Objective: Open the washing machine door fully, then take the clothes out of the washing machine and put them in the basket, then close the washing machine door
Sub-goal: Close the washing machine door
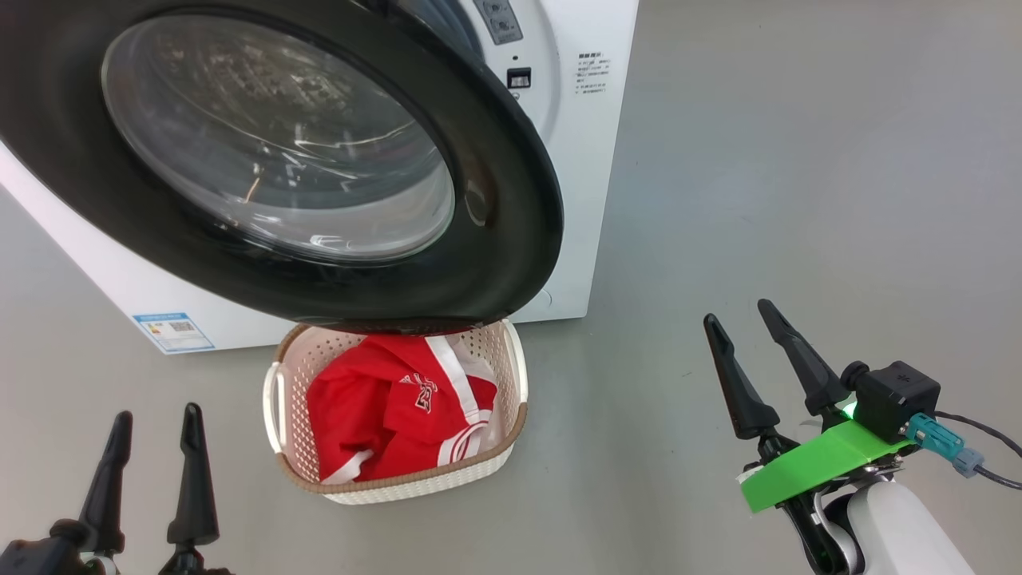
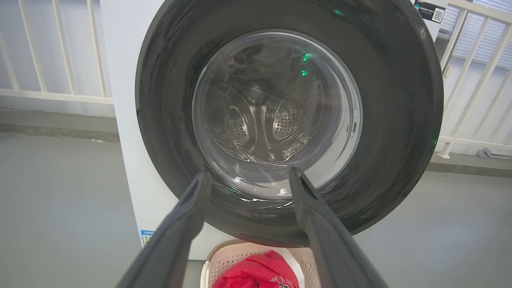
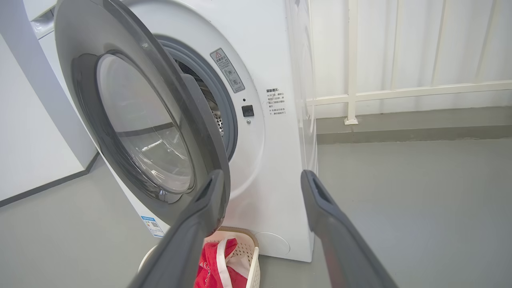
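Red cloth, the clothes, lies heaped in the basket, which sits on the floor just in front of the washing machine. The door stands swung out at an angle and overhangs the basket's far end, hiding that part of the rim in the head view. White shows beside the red, but whether it is trim or a separate garment is hard to tell. The door's upper left part is cut off by the edge of the head view, and it covers nearly all of the machine's opening there. From the right wrist, a strip of grey seal and a little steel drum show behind the door's free edge. From the left wrist, the drum appears dimly through the glass.

The left gripper hangs low at the basket's left, fingers spread apart, nothing between them; its base is cut off at the bottom. The right gripper hangs well to the basket's right, fingers likewise apart and holding nothing. Grey floor spreads wide to the right of the machine, out to a white railing.
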### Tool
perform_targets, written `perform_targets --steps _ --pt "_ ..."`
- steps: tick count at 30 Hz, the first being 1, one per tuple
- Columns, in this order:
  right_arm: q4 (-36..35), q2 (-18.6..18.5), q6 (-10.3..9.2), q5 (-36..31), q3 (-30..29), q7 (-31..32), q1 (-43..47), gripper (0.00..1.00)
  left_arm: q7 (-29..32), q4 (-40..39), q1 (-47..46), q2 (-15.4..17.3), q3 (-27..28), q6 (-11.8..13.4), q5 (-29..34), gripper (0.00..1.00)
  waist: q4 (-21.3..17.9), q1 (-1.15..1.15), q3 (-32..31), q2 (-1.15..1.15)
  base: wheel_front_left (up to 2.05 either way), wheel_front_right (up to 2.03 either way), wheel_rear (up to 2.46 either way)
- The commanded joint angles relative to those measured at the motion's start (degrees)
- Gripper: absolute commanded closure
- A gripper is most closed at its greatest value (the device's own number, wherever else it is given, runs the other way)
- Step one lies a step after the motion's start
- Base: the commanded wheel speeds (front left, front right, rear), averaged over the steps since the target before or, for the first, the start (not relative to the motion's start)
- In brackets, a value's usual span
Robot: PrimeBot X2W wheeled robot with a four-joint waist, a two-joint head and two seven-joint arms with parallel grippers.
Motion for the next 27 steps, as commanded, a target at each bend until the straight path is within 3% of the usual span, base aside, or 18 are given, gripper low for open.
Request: perform_targets --steps 1,6,7,8,9,10,17,27 --pt "-1.3 -0.3 0.09 0.6 1.1 -0.3 -0.5 0.0 -0.7 -1.1 -1.0 0.6 2.4 -0.8 0.7 0.0 0.0 0.0 0.0 0.0 0.0 0.0 0.0" --pt "-1.5 -0.2 0.09 0.6 1.1 -0.3 -0.6 0.02 -0.7 -1.0 -1.1 0.2 2.6 -1.2 0.8 0.0 0.1 0.0 0.3 0.0 0.0 0.0 0.0" --pt "-1.6 -0.2 0.09 0.6 1.1 -0.3 -0.7 0.25 -0.7 -1.0 -1.2 0.1 2.6 -1.2 0.9 0.0 0.2 0.0 0.3 0.0 0.0 0.0 0.0" --pt "-1.7 -0.2 0.09 0.7 1.0 -0.3 -0.7 0.63 -0.7 -1.0 -1.2 0.0 2.7 -1.3 0.9 0.0 0.2 0.0 0.4 0.0 0.0 0.0 0.0" --pt "-1.8 -0.2 0.09 0.7 1.0 -0.3 -0.7 0.88 -0.7 -1.0 -1.3 0.0 2.8 -1.4 0.9 0.0 0.3 0.0 0.4 0.0 0.0 0.0 0.0" --pt "-2.0 -0.1 0.09 0.8 0.9 -0.3 -0.8 1.0 -0.7 -0.9 -1.3 -0.1 2.8 -1.4 0.9 0.0 0.3 0.0 0.5 0.0 0.0 0.0 0.0" --pt "-3.8 -0.2 0.09 1.6 1.4 -0.3 -1.8 1.0 -0.7 -0.7 -1.6 -0.6 2.9 -1.8 0.9 0.0 0.9 0.0 0.9 0.0 0.0 0.0 0.0" --pt "-4.0 -2.4 0.09 2.1 8.7 -0.3 -7.6 1.0 -0.7 -1.0 -2.7 -1.2 2.7 -2.4 1.0 0.0 3.1 0.0 2.9 0.0 0.0 0.0 0.0"
